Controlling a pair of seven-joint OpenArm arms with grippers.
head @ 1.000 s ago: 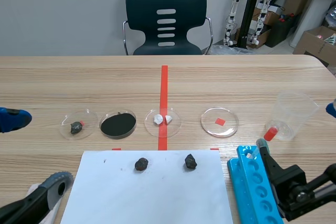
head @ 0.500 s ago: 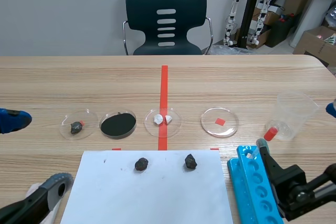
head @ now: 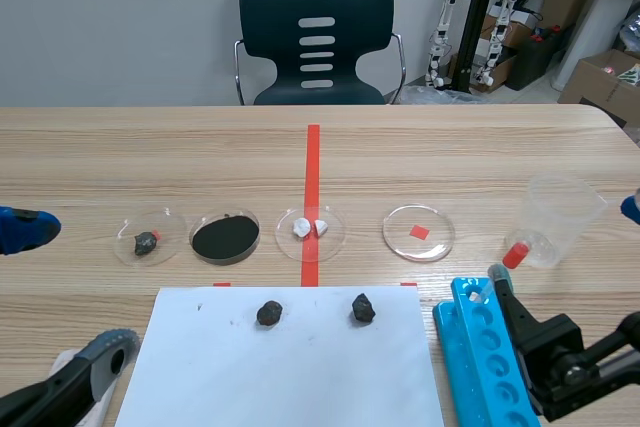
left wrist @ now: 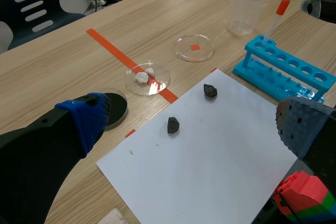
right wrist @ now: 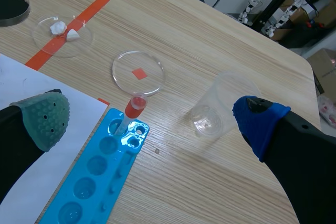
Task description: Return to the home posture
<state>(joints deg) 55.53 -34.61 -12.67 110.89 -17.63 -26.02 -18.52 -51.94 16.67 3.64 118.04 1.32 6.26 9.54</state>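
Both arms sit low at the near edge of the table, one at each corner, pulled back from the work area. That reads as home posture reached or nearly so; I can't tell whether any final settling is left. The left gripper has its fingers wide apart with nothing between them, and it hangs to the left of the white paper sheet. The right gripper is likewise spread and empty, to the right of the blue tube rack. Nothing on the table looks mid-handling.

Materials, quickly:
- The table is light wood-grain laminate.
- The paper is flat and matte, and carries two rough dark rocks.
- Behind the paper is a row of four round, clear, shallow dishes. One holds a dark lump, one black powder, one white chunks, and one a small red square.
- The clear beaker is thin, glossy and slightly tapered. It probably tips easily.
- The rack is hard moulded plastic with round holes. A clear tube with a red top leans at its far end.
- The finger pads are soft and dotted, one blue and one grey-green on each gripper.
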